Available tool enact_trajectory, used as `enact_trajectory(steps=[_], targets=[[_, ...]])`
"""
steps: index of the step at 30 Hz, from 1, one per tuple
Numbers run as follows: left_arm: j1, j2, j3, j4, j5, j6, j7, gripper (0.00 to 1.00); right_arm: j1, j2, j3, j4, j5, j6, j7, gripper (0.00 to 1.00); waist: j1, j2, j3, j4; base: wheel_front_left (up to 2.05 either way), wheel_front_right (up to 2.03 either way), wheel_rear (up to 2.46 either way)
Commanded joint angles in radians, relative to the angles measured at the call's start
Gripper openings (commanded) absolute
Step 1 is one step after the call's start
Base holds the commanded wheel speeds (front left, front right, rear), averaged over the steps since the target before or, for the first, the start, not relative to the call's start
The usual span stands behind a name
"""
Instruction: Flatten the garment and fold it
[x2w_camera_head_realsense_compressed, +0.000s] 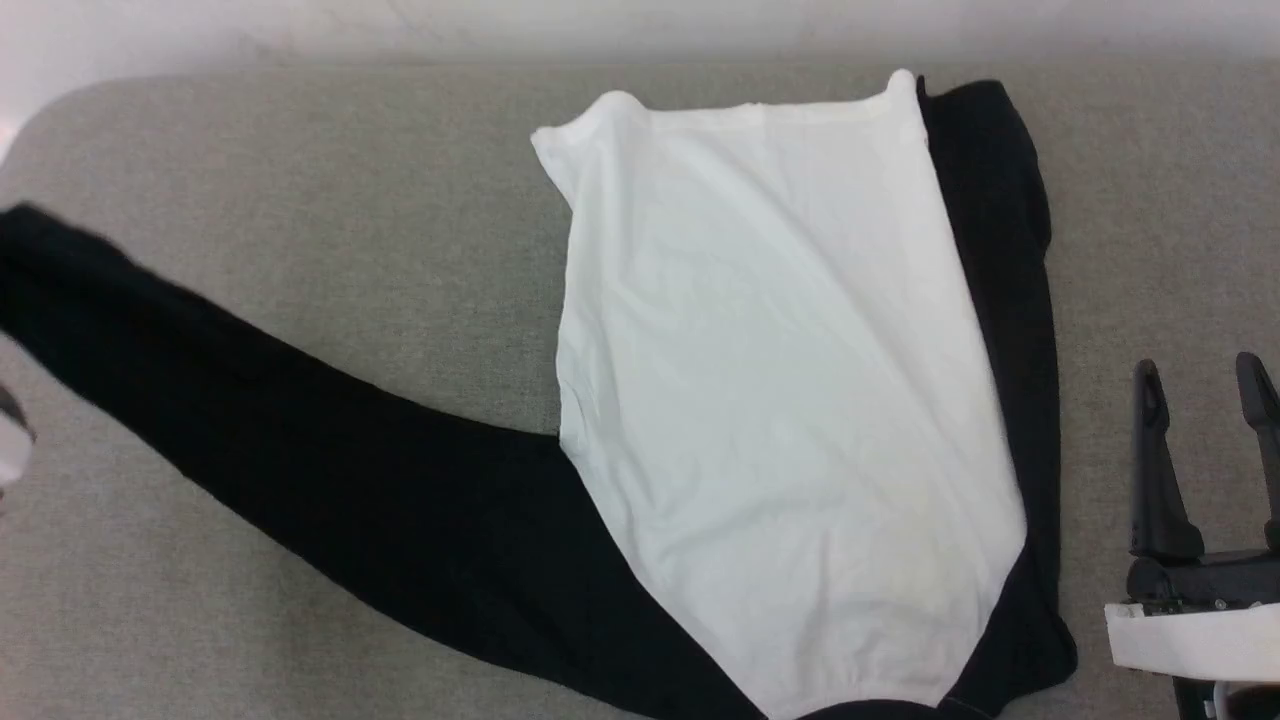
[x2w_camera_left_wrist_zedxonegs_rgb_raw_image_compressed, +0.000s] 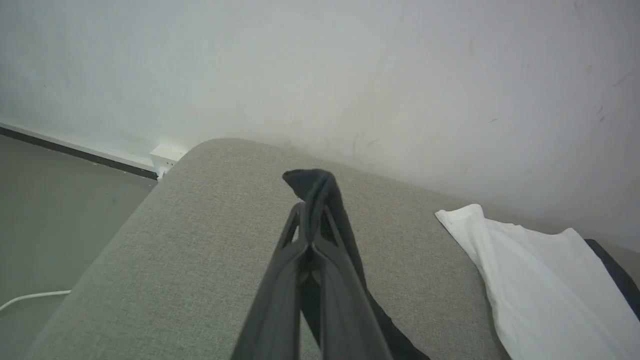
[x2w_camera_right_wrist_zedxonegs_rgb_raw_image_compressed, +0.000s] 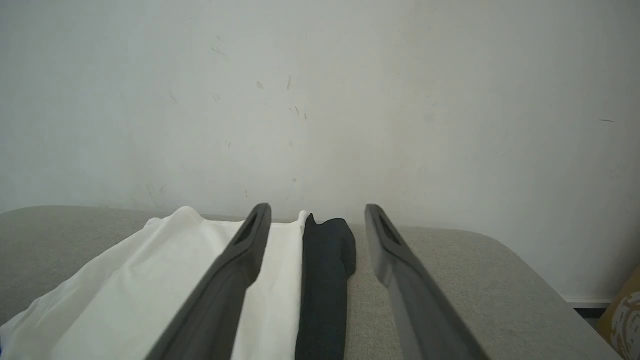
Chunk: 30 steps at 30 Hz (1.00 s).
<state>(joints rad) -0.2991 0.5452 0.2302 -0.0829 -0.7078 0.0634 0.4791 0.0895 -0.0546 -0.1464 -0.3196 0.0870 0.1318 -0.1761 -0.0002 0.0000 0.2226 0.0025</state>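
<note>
Garment lies on the grey fabric-covered tabletop, back up as far as I can tell, since no print is in sight. It sits just left of the right hand, whose fingers are spread wide with nothing between them. That hand hovers near the black sleeve that runs along the right edge of the white body. Left hand is pressed together, pinching the cuff of the other sleeve, which trails from that hand diagonally back to the shoulder. Progress, by my reading: flattening is mostly done, with the body spread and only soft creases in it. One sleeve is laid alongside, the other is stretched out and not yet laid over, and there is no fold in the body yet. Long axis runs away from the right hand's fingertips toward the wall. The hem points to the wall, and the neck end sits back toward the wrists, tilted slightly.
</note>
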Motion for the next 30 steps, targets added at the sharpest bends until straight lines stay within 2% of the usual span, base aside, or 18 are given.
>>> enact_trajectory(steps=[1,9,16,21,26,28,30], targets=[[0.054,0.009,0.031,-0.015,-0.013,0.012,-0.004,0.00,0.013,0.004,0.001,0.002,0.007,-0.001,0.003,1.00,0.0002,0.0000,-0.043,0.019,0.00,0.00,0.00],[0.173,-0.014,0.092,-0.061,-0.045,0.033,0.004,0.00,0.033,0.004,0.000,0.009,0.026,-0.001,0.003,1.00,0.0002,0.0000,-0.086,0.036,0.00,0.00,0.00],[0.152,-0.040,0.015,-0.180,-0.052,0.023,0.030,0.00,0.039,0.004,-0.033,-0.006,0.012,-0.001,0.008,1.00,0.0002,0.0000,-0.124,0.040,0.00,0.00,0.00],[0.069,-0.086,-0.145,-0.309,-0.022,0.030,0.077,0.00,0.046,0.004,-0.106,-0.035,-0.002,-0.001,0.027,1.00,0.0002,0.0000,-0.146,0.046,0.00,0.00,0.00],[-0.091,-0.242,-0.393,-0.322,0.045,0.075,0.100,0.00,0.047,0.004,-0.183,-0.064,-0.018,-0.001,0.045,1.00,0.0002,0.0000,-0.158,0.056,0.00,0.00,0.00],[-0.147,-0.316,-0.501,-0.279,0.071,0.076,0.104,0.00,0.041,0.004,-0.202,-0.075,-0.026,-0.001,0.053,1.00,0.0002,0.0000,-0.162,0.054,0.00,0.00,0.00],[-0.196,-0.375,-0.598,-0.216,0.103,0.058,0.098,0.00,0.032,0.004,-0.208,-0.085,-0.032,-0.001,0.061,1.00,0.0002,0.0000,-0.162,0.044,0.00,0.00,0.00]])
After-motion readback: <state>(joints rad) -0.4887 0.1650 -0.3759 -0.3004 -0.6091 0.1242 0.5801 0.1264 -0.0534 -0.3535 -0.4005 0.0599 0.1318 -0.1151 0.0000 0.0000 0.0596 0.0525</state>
